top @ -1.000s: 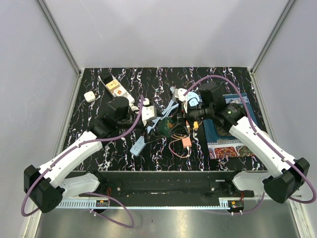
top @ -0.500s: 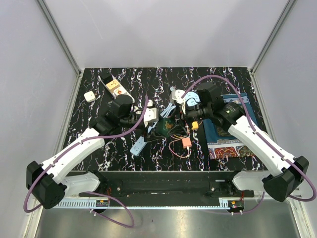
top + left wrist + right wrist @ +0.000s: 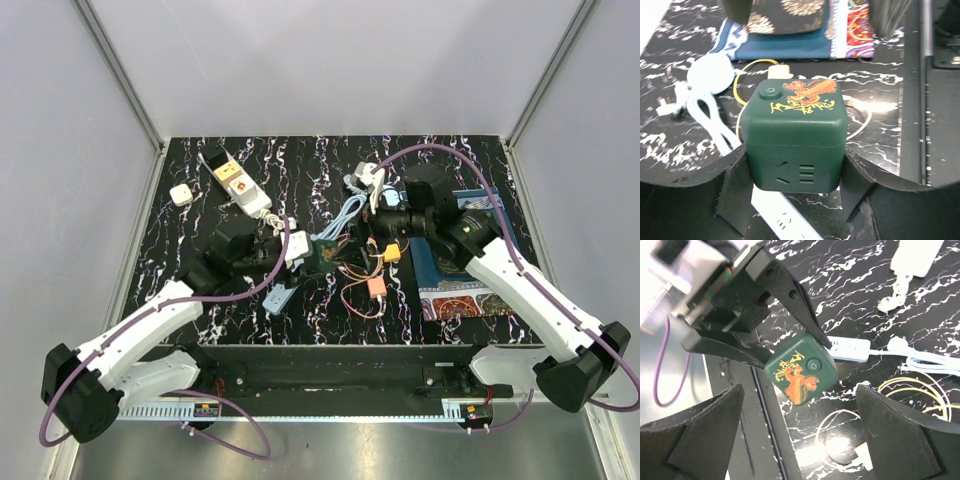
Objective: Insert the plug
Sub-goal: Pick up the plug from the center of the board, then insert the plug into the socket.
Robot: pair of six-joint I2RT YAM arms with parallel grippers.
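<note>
green socket cube (image 3: 795, 135) sits clamped in left gripper (image 3: 796, 169), right gripper (image 3: 800, 389) spread wide.

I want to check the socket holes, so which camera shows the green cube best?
The left wrist view: the green cube sits large and centred, its socket holes facing the camera. The right wrist view shows mainly its top with the button; the top view shows it small.

The green cube socket (image 3: 325, 252) is held upright at mid-desk (image 3: 300, 160) between the left tool's (image 3: 796, 194) fingers. It has a dragon print and power button on top and outlets on one side face. The white plug (image 3: 896, 344) lies flat on its pale cable, apart from the cube on its far side.
</note>
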